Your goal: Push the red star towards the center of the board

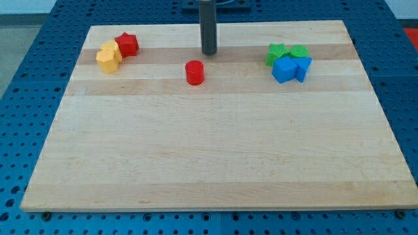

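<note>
The red star [127,44] lies near the board's top left corner, touching two yellow blocks [109,57] just below and to its left. My tip [208,53] rests on the board near the top centre, well to the right of the red star. A red cylinder [194,72] stands just below and slightly left of the tip, apart from it.
The wooden board [215,150] lies on a blue pegboard table. Two green blocks [285,51] and two blue blocks [291,68] form a cluster at the top right.
</note>
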Available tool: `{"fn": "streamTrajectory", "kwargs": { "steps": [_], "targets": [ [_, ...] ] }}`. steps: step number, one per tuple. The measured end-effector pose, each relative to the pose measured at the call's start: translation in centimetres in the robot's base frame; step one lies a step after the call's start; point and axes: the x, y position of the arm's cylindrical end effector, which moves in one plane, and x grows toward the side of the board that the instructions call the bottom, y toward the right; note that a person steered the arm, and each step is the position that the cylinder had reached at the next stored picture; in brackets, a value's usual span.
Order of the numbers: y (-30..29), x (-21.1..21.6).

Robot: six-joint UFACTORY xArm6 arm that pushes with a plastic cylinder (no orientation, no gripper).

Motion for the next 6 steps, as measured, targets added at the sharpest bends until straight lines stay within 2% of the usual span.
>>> {"fn": "streamTrajectory", "kwargs": {
  "steps": [1, 3, 4, 5, 6],
  "targets": [
    [-4.2, -6.4],
    [-20.6, -6.3],
    [-18.8, -0.2],
    [-14.1, 4.9],
    [-11.7, 8.2]
  ]
}}
